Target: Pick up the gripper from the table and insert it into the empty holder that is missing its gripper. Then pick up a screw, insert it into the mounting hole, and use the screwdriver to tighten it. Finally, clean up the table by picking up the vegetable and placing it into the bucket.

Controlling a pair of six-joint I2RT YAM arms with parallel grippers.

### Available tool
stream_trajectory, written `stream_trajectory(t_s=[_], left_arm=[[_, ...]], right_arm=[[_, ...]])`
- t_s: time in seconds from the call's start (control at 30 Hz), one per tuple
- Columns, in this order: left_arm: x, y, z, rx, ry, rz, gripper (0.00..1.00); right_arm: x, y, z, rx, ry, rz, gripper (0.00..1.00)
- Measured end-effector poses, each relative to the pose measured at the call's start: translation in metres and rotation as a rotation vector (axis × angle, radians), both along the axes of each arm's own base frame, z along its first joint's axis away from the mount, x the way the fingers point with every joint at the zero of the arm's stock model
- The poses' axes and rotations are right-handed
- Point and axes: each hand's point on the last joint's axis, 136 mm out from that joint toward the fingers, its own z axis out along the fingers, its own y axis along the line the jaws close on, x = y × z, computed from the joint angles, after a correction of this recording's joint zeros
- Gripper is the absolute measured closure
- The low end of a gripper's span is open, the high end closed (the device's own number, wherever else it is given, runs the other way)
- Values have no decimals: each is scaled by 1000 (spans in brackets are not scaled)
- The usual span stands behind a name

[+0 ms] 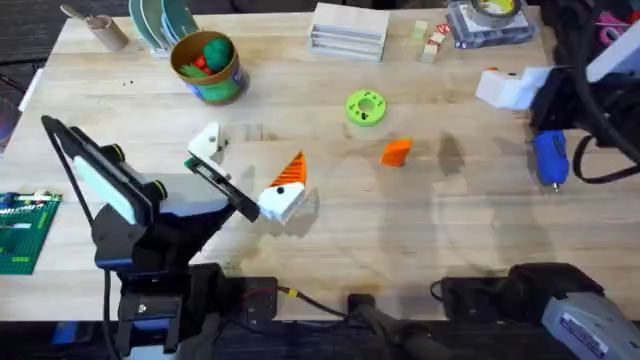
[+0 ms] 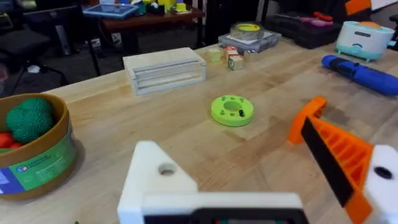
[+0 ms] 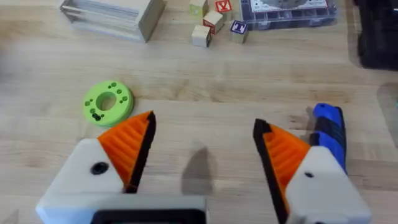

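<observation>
Loose orange ribbed plastic wedge gripper (image 1: 396, 151) lies well ahead of the left gripper (image 1: 247, 172), whose bare white angular plastic holder (image 1: 206, 141) stands spread from its orange-tipped partner. Right gripper (image 3: 205, 149) hangs spread, with the blue cylindrical electric screwdriver (image 3: 328, 124) just beside one finger.

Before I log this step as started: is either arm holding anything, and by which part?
Nothing is held. The left gripper and right gripper are both open; the loose gripper lies on the table.
</observation>
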Motion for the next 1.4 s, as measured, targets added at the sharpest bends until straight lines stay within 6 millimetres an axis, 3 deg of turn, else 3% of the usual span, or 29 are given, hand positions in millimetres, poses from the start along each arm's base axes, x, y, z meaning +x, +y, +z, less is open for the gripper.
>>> stream_trajectory(t_s=[0.33,1.0,1.2,1.4], left_arm=[[-4,-5,0,-2,1,-34,8],[-37,-36,0,-23,17,-301,8],[-40,-38,-1,-25,21,-321,8],[-42,-39,-1,-26,21,-332,8]], right_arm=[[0,0,0,0,0,0,9],[-2,1,-9,8,40,-2,8],[-17,28,-44,-24,261,167,8],[-25,66,-50,-126,404,406,9]])
